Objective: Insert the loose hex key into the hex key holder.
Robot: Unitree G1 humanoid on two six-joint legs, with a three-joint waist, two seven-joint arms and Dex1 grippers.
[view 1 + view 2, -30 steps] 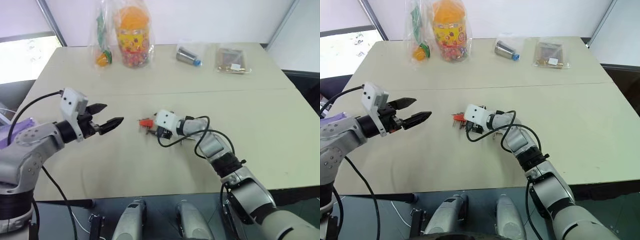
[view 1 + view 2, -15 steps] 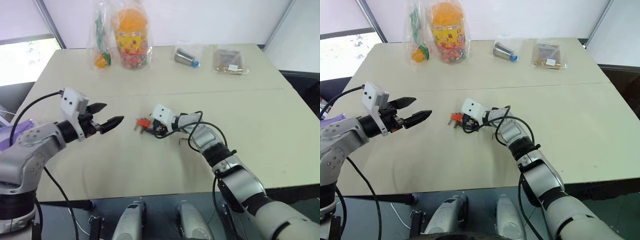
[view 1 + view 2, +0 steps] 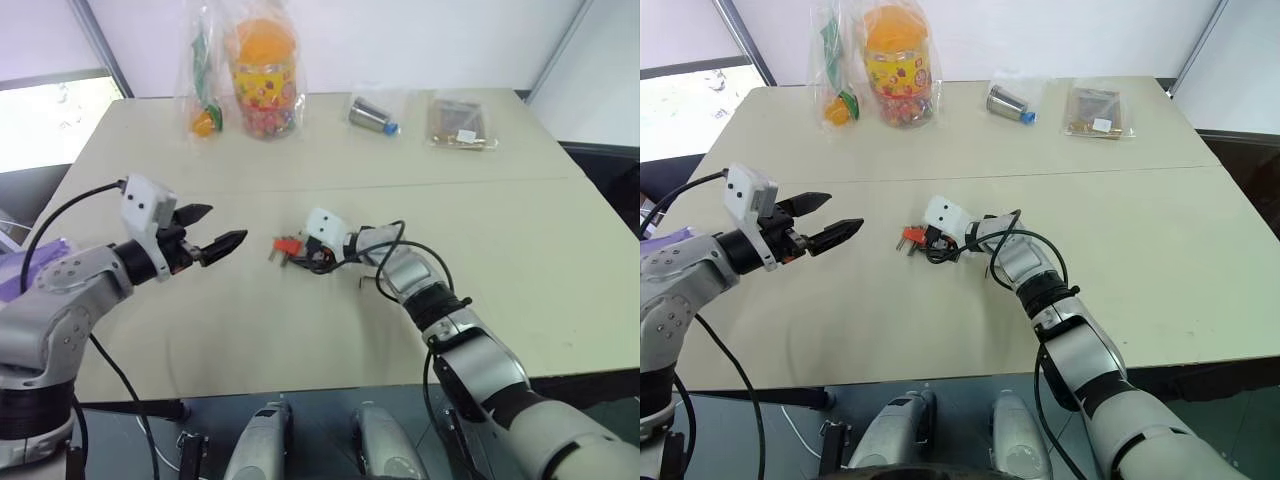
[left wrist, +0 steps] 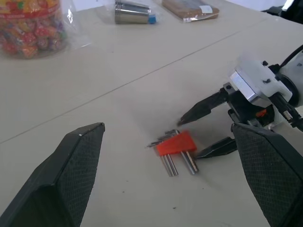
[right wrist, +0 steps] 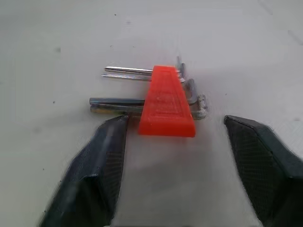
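We note the table [image 3: 520, 230] first, pale and bare around the work; on it, near the middle, lies the hex key holder [image 5: 166, 101], a small red wedge with several grey keys through it; the loose hex key [image 3: 366, 281] appears as a thin grey sliver on the table just on the near side of the right arm's wrist, near the holder but apart from it, though it is too small for us to be sure of its lie; the left gripper [image 3: 217, 243] hovers off the table to the holder's left, fingers spread wide, holding nothing; the right gripper [image 5: 173, 156] sits low at the holder with a finger either side, still apart from the plastic, nothing pinched. We judge the holder light, rigid and apt to skate on the smooth top, so best taken across its flat red flanks, clear of the protruding rods; the loose key looks stiff, slick and hard to lift from flat, so its long shank seems the place to pinch. The right wrist view shows the bent ends behind the wedge; the left wrist view shows the rods' free ends and the right gripper's open fingers [image 4: 203, 108] from outside; the head views alone give us the loose key.
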